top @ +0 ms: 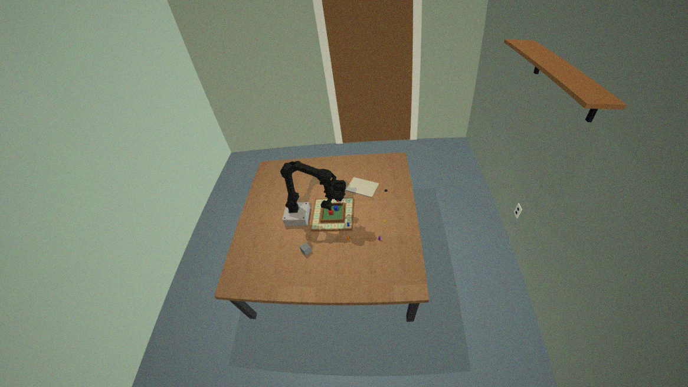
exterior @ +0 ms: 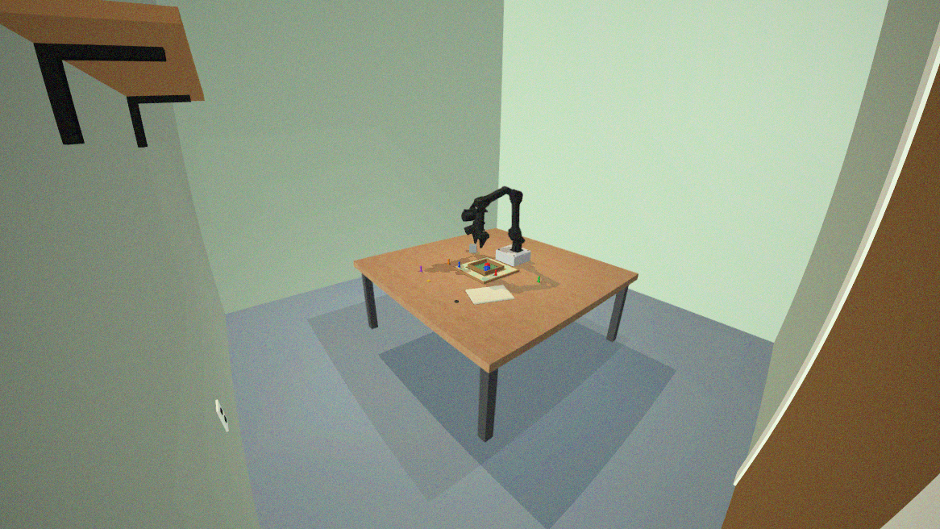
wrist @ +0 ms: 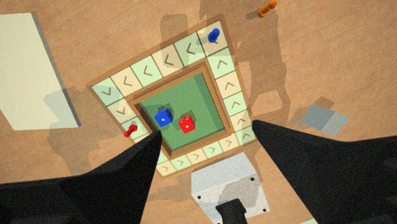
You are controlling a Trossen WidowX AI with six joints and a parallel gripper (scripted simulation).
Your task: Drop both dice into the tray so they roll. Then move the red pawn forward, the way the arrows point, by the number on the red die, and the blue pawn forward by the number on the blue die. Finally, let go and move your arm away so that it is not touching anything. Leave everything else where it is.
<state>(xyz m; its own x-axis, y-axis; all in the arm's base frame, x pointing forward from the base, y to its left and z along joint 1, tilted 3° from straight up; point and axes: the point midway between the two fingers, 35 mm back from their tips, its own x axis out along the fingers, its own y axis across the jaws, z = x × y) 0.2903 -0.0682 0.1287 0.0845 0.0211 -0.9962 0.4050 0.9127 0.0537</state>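
My gripper (top: 327,205) (exterior: 483,243) (wrist: 207,129) is open and empty, above the board (top: 315,222) (wrist: 151,65). The red die (top: 330,212) (wrist: 187,124) and the blue die (top: 336,208) (wrist: 163,117) lie apart on the green floor of the tray (top: 333,221) (wrist: 215,95); each seems to show one pip on top. The blue pawn (top: 348,223) (exterior: 459,264) (wrist: 213,35) stands on a corner square. The red pawn (exterior: 496,272) (wrist: 131,130) stands on the left side of the board in the wrist view, below the left corner. Part of that side is hidden by a finger.
The orange pawn (top: 349,238) (wrist: 267,8) stands just off the board's blue-pawn corner. A purple pawn (top: 379,238) (exterior: 421,268), a green pawn (exterior: 538,279), a grey block (top: 305,248) (wrist: 325,119) and a cream slab (top: 363,186) (wrist: 31,72) are on the table.
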